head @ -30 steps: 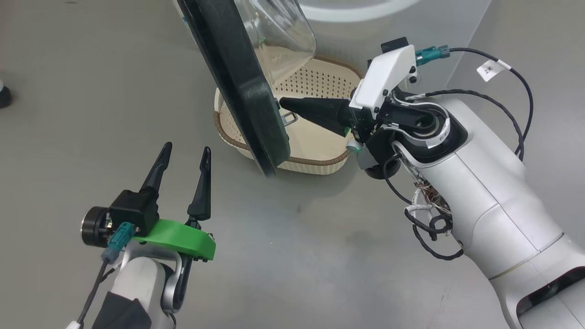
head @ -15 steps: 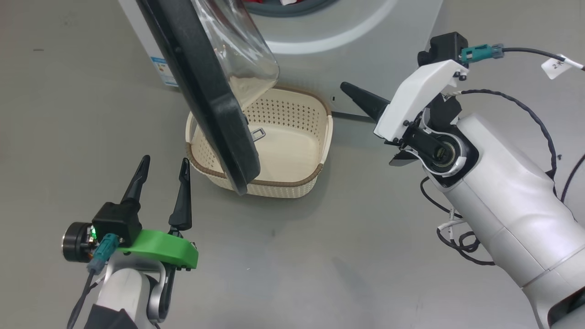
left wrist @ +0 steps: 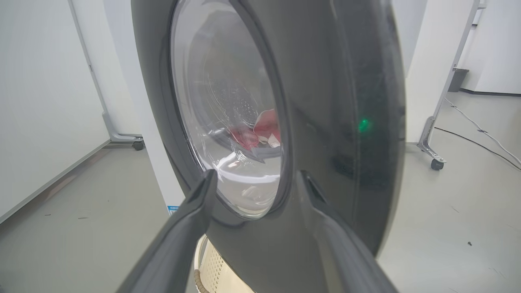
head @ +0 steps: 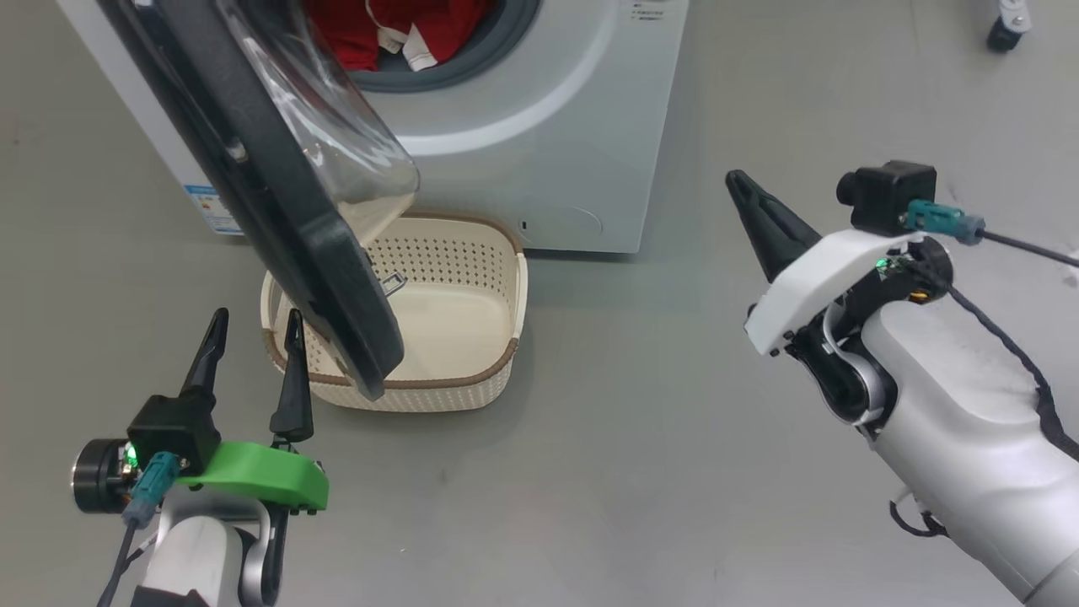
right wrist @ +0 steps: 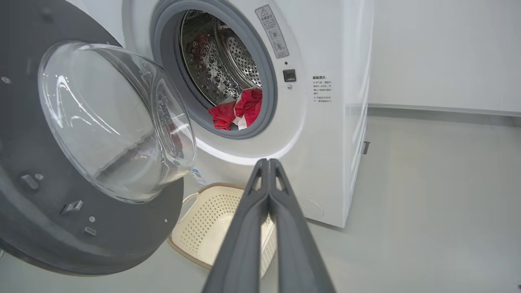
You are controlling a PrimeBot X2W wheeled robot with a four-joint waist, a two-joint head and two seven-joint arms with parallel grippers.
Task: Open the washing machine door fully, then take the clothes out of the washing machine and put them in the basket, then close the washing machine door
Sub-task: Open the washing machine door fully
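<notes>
The washing machine door (head: 295, 228) hangs out over the basket (head: 497, 371), with the red clothes (head: 354, 29) lying at the mouth of the drum.

My left gripper (head: 255, 316) is spread open and empty just beside the door's outer lower edge. My right gripper (head: 740, 181) has its fingers pressed together, holds nothing, and sits well apart to the right of the washing machine (head: 548, 126). I judge the door is not yet fully back: its glossy black rim and bulging clear bowl overhang the basket's left part, so limp fabric carried down could drape on the bowl or miss the basket. The rim looks slick, so a push may skid off. The light perforated plastic basket could slide on the smooth grey floor (head: 632, 464) if nudged, and cloth may snag on the rubbery grey gasket (head: 472, 63).
</notes>
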